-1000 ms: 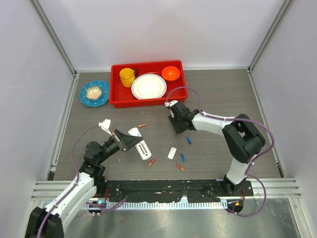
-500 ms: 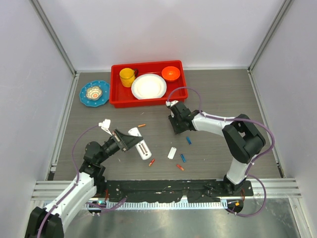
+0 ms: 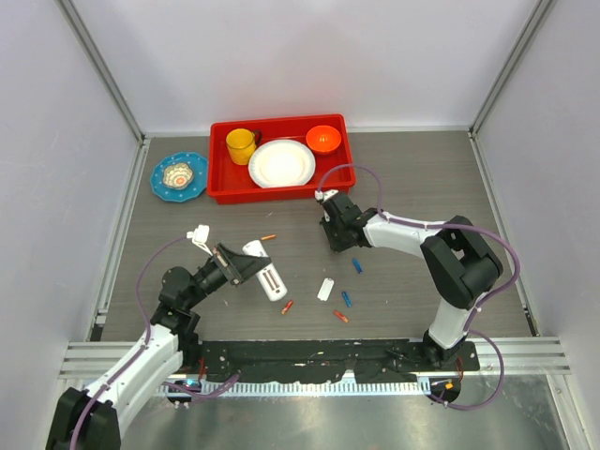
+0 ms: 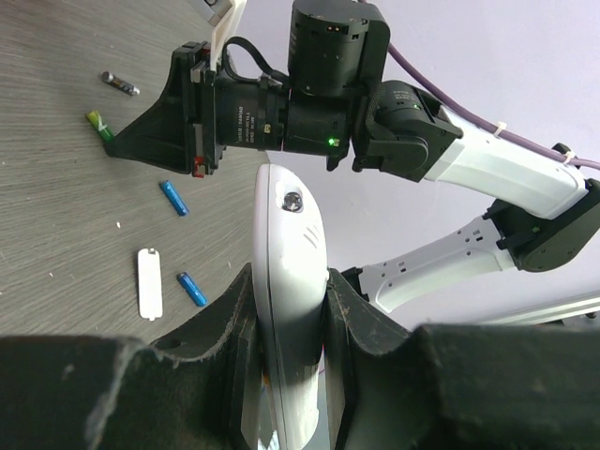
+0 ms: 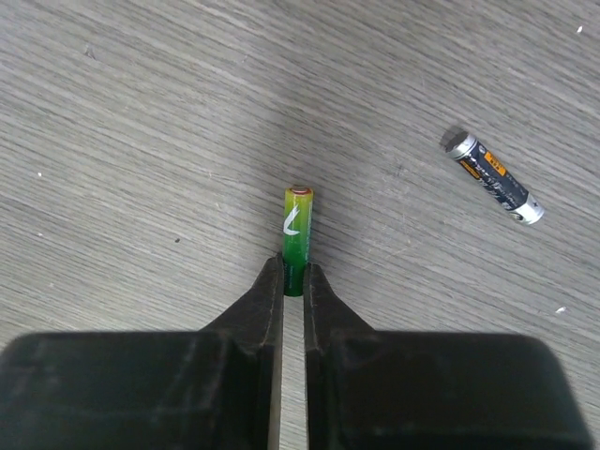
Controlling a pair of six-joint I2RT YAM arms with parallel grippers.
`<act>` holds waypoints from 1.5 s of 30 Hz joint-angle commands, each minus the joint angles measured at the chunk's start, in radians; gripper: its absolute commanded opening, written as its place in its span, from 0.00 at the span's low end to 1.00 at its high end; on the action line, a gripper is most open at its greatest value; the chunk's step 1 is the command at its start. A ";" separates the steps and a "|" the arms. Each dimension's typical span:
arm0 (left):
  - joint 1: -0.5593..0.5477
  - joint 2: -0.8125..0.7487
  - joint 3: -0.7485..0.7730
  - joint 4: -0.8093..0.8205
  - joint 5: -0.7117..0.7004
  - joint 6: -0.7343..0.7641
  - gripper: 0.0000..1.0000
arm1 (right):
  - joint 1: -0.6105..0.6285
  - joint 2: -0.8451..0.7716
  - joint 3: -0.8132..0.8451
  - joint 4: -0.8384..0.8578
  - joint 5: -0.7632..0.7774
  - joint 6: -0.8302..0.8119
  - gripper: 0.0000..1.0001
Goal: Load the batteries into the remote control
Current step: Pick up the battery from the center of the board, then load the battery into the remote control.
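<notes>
1. At the right gripper (image 5: 293, 278), the closed tips pinch the green battery (image 5: 297, 232) by its near end. Its long axis runs 6 to 12 o'clock, in line with the fingers.
2. The left gripper (image 4: 289, 305) is clamped on the remote control (image 4: 286, 225), held off the table.
3. Seen from above, the remote control lies at about 8 o'clock from the right gripper, so the carry likely goes that way.
</notes>
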 commanded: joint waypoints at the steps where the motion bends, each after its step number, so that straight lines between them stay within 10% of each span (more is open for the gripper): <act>1: -0.008 0.022 -0.005 0.083 -0.018 0.010 0.00 | 0.006 -0.004 0.011 -0.014 0.016 0.032 0.01; 12: -0.019 0.315 0.181 0.259 -0.050 -0.027 0.00 | 0.006 -0.248 0.030 -0.164 0.000 0.190 0.01; 20: -0.033 0.769 0.262 0.904 -0.016 -0.188 0.01 | 0.050 -0.467 0.027 -0.298 -0.023 0.193 0.01; 45: -0.226 0.900 0.333 0.906 -0.113 0.013 0.00 | 0.210 -0.583 0.212 -0.513 -0.299 0.243 0.01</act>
